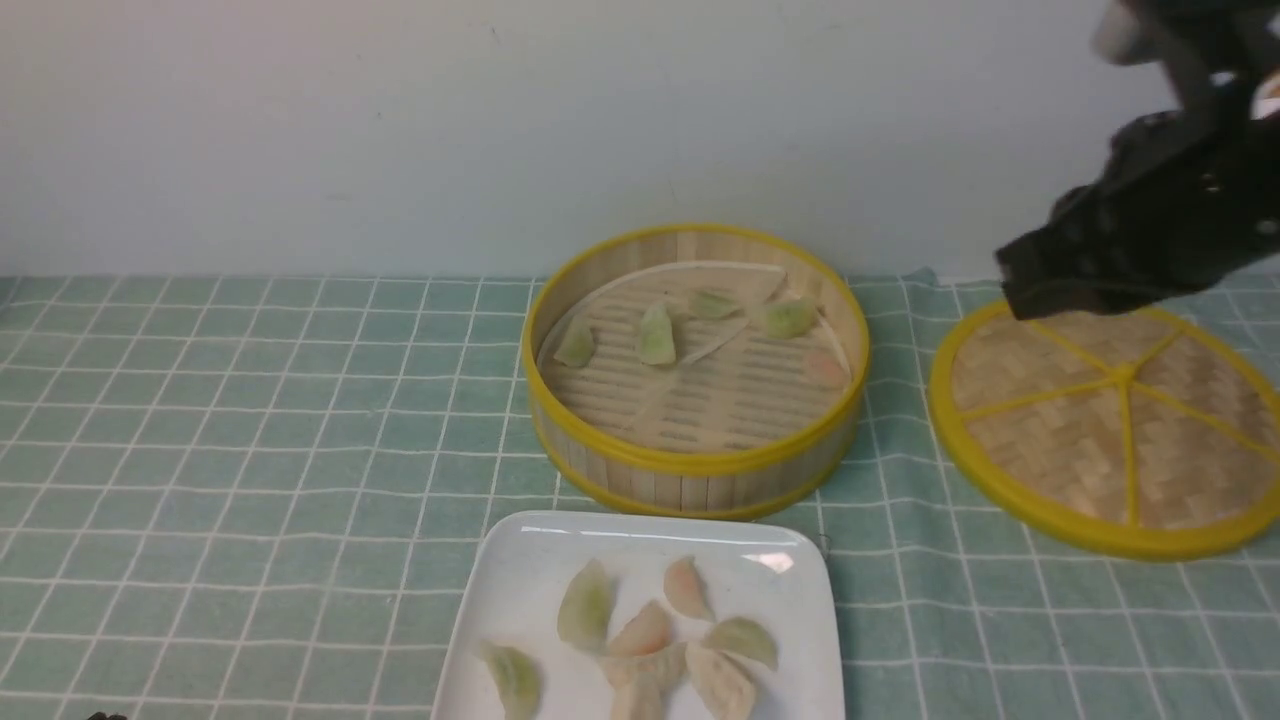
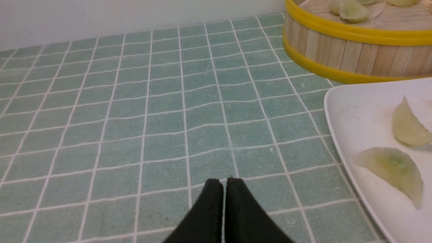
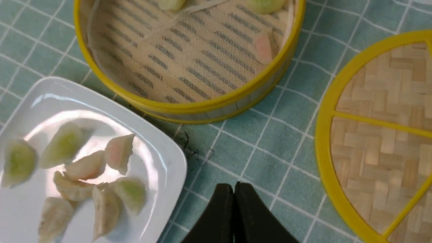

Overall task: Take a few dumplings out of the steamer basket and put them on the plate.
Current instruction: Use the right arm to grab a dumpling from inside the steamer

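left claw: tips together, empty, over desk beside plate | right claw: tips together, empty, above woven disc | dumplings: several on plate (loosely clustered), five in basket just behind it

The left end effector and right end effector are matte black, each with two smooth tapered fingers. The right arm is bulky, black, blurred, with pale patches.
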